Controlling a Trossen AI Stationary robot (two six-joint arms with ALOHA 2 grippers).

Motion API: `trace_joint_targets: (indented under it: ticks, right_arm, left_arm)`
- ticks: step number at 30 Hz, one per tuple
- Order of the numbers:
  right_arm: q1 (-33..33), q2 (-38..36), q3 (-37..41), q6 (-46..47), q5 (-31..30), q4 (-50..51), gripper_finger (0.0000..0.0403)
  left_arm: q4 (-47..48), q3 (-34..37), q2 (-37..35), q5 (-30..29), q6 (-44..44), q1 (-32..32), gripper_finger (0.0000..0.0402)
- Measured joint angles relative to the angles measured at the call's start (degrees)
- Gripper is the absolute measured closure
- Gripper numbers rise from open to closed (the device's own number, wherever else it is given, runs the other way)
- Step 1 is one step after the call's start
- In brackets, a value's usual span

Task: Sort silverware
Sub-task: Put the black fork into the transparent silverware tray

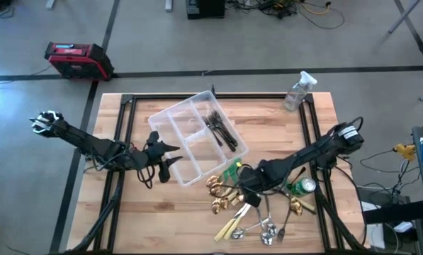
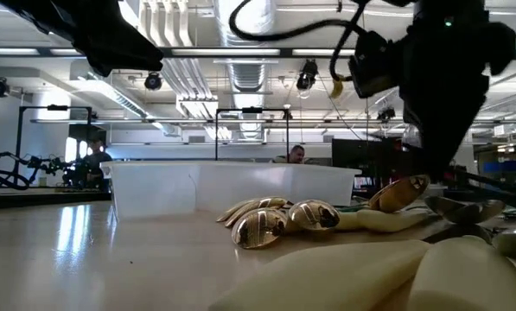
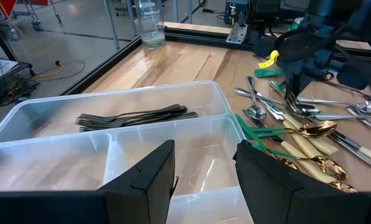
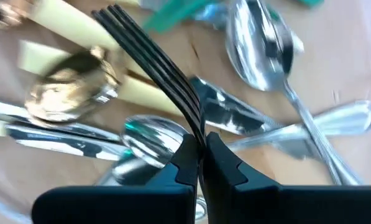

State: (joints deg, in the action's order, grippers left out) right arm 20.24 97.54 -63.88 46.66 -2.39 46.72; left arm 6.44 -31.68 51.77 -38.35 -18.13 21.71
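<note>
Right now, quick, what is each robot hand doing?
Left end effector: open, empty, at the clear tray.
Right end effector: shut on a dark fork, above the silverware pile.

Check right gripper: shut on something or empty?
Shut on a dark fork. The right gripper pinches the fork, tines fanning out above the silverware pile.

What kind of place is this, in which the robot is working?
Probably a robotics lab or workshop. Bare ceiling ducts and strip lights run overhead, cables lie across the concrete floor, and a person sits among equipment racks behind the wooden table.
</note>
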Motion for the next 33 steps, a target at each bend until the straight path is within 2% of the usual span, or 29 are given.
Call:
trace_joint_targets:
  ticks: [13, 20, 27, 33]
  right_arm:
    - [-3.35, -0.29, -6.10, -9.83, -0.66, -1.15, 0.0403]
    - [-4.55, -0.38, -10.58, -14.85, -1.46, -1.46, 0.0403]
    - [-5.19, 1.22, -10.31, -16.73, -0.63, -2.05, 0.0403]
    - [-5.17, 1.11, -10.40, -17.00, -0.62, -2.65, 0.0403]
  left_arm:
    - [-1.90, 0.22, 1.73, 0.26, -0.42, 0.17, 0.0247]
    - [-8.74, 0.42, 9.15, 0.37, 1.84, 1.97, 0.0247]
    - [-21.23, 0.42, 18.38, 0.76, 6.47, 3.30, 0.0247]
    - [-24.80, 0.42, 22.62, 1.90, 6.91, 3.28, 0.0247]
